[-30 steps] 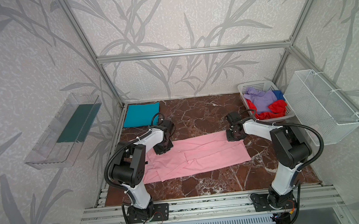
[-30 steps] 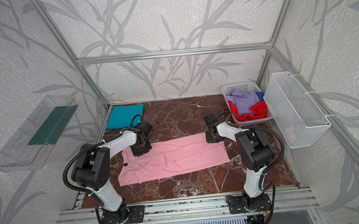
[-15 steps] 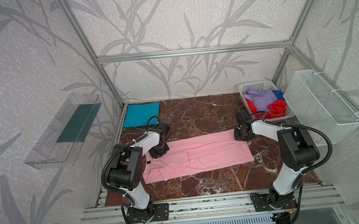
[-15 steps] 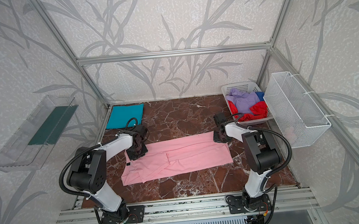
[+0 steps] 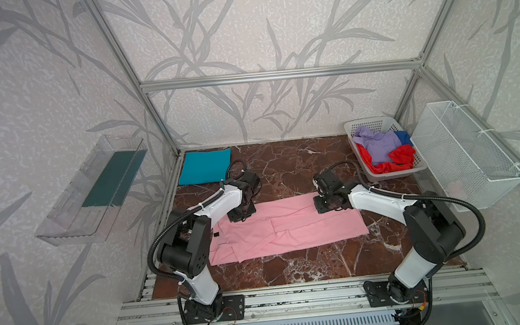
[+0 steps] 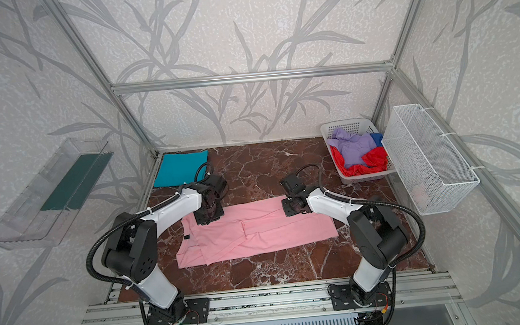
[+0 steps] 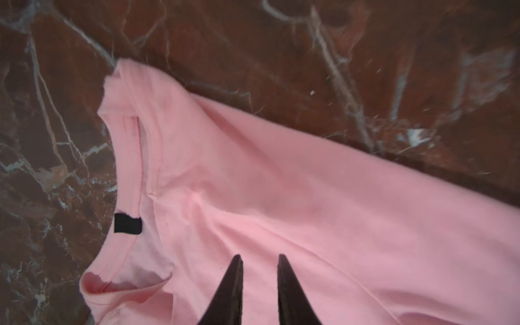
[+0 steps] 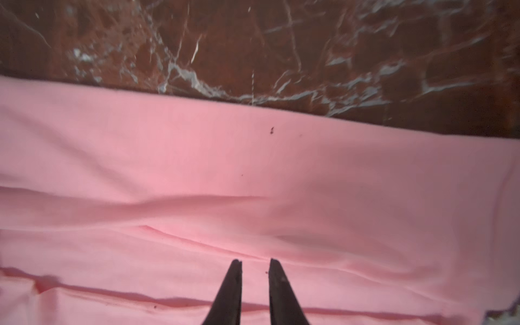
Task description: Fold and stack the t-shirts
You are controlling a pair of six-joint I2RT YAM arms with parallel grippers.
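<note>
The pink t-shirt (image 5: 290,228) lies flat on the marble table (image 5: 284,164), doubled into a long band, presumably so a crosswise fold can follow. The left gripper (image 7: 259,257) hangs over it just inside the collar and dark label (image 7: 127,223). Its fingers (image 7: 230,289) stand a narrow gap apart, pinching nothing. The right gripper (image 8: 254,261) hangs over the opposite end, fingers likewise slightly parted and empty. Contact with the cloth: cannot tell. A folded teal t-shirt (image 5: 204,166) beyond the left fingers looks like the stack's base.

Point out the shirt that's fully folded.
The teal shirt, a neat square at back left. The pink shirt is a long strip; others lie crumpled in the basket.
</note>
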